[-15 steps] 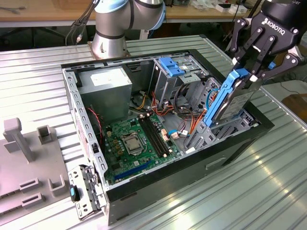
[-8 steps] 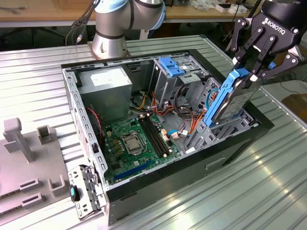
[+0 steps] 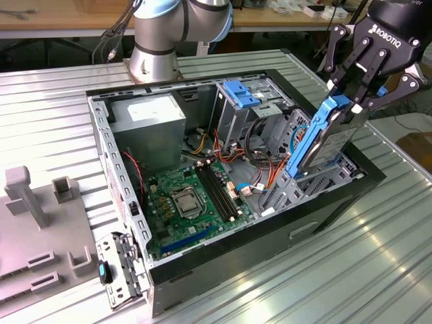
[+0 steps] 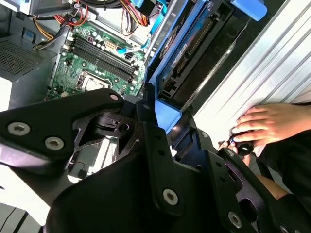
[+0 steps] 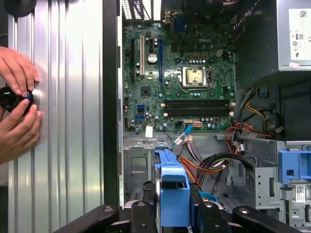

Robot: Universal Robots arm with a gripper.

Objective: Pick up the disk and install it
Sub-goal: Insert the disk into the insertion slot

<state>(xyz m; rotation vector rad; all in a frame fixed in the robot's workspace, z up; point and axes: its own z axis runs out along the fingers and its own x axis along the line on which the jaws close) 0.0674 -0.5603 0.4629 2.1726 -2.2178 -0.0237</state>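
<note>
The disk (image 3: pixel 325 140), a grey-black drive in a bright blue carrier frame, hangs tilted on edge over the grey drive cage (image 3: pixel 317 179) at the exterior view's right end of the open computer case. My gripper (image 3: pixel 352 102) is shut on the carrier's upper end from above. The disk's lower end dips among the cage's metal walls. In the first wrist view the blue carrier (image 5: pixel 174 191) shows end-on between my black fingers (image 5: pixel 210 216). In the second wrist view the disk (image 4: pixel 192 58) stretches away from my fingers (image 4: pixel 158 145) toward the case.
The open case (image 3: pixel 270 226) holds a green motherboard (image 3: pixel 189 202), a grey power supply (image 3: pixel 148 125) and a fixed blue bracket (image 3: pixel 243 94) on the rear cage. Grey fixtures (image 3: pixel 27 196) stand at the exterior view's left. A person's hands (image 5: pixel 17 104) hold a black knob beside the case.
</note>
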